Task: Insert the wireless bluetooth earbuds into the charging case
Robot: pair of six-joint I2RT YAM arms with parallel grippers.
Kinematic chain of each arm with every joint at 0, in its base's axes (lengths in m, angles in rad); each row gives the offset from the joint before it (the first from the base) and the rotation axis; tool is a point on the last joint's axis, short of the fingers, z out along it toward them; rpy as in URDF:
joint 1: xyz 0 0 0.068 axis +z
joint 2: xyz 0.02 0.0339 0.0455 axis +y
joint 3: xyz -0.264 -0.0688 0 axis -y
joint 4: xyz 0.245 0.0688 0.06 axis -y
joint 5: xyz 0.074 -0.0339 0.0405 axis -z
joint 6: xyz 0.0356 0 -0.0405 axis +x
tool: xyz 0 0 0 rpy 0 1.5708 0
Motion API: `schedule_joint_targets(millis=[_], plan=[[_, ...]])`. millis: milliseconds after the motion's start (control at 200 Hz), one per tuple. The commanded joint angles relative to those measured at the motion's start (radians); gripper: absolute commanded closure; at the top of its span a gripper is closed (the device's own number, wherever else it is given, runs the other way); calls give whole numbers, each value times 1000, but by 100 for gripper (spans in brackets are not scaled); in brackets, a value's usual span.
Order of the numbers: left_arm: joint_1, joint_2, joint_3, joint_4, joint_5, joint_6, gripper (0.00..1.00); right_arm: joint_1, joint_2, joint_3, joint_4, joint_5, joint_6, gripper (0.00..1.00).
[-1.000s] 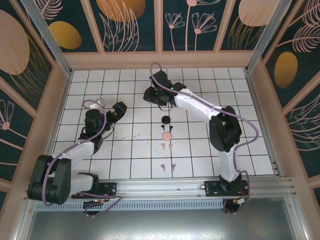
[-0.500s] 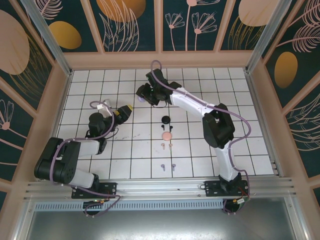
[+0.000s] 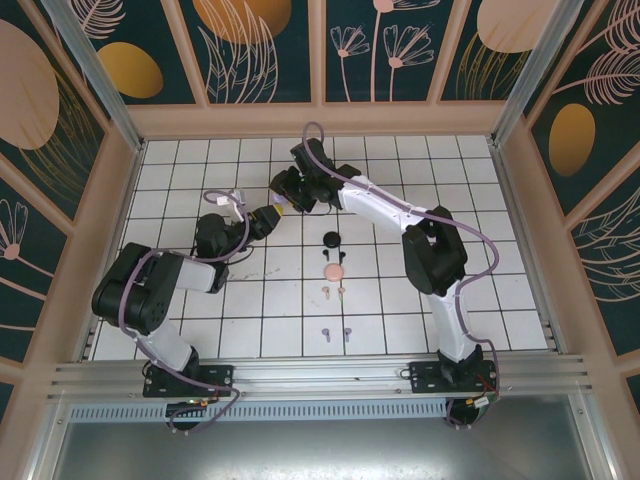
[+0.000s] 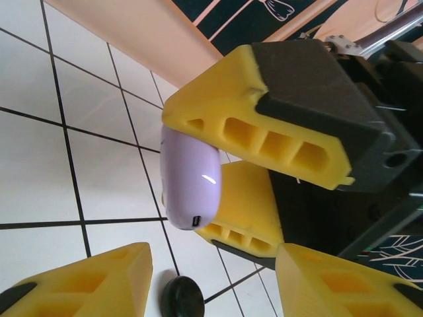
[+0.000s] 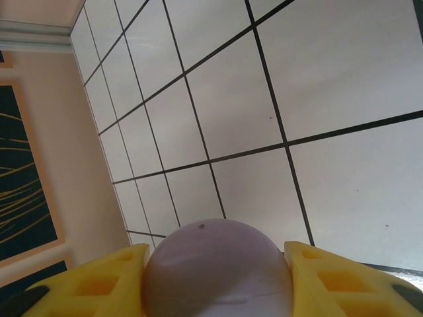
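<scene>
A lilac charging case (image 4: 190, 178) is clamped, closed, between the yellow fingers of my right gripper (image 3: 284, 196), above the tiles at the back centre. It bulges between the same fingers (image 5: 99, 284) in the right wrist view, as the case (image 5: 218, 274). My left gripper (image 3: 267, 216) is closing just in front of it, its fingertips (image 4: 99, 281) below the case and apart from it. Two purple earbuds (image 3: 336, 333) lie near the front, and two pink earbuds (image 3: 335, 291) lie behind them.
A round black case (image 3: 331, 239) and a pink case (image 3: 333, 271) lie on the white tiled floor (image 3: 450, 300) at centre. The black case (image 4: 184, 298) sits to the right of my left fingers. Peach walls (image 3: 320, 120) close in the back and sides.
My left gripper has swung right until it is close under the lilac case. My right gripper has carried the case left, towards the left gripper.
</scene>
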Motion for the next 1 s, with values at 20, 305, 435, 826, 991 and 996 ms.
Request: schedule_joint_targets(millis=[20,305,435,826,991,996], plan=[[-3,36,41,69,-12,9,49,8,2,23,29,-26,11,65],[-4,62,74,62,-36,16,54,11,-4,15,40,-34,12,65],[-4,73,89,57,-42,17,57,11,-10,7,45,-37,12,65],[-4,86,99,54,-50,22,70,11,-31,-34,67,-40,15,65],[-4,89,102,55,-53,20,75,11,-39,-43,70,-40,16,65],[-4,89,103,55,-53,20,75,11,-40,-42,70,-40,16,65]])
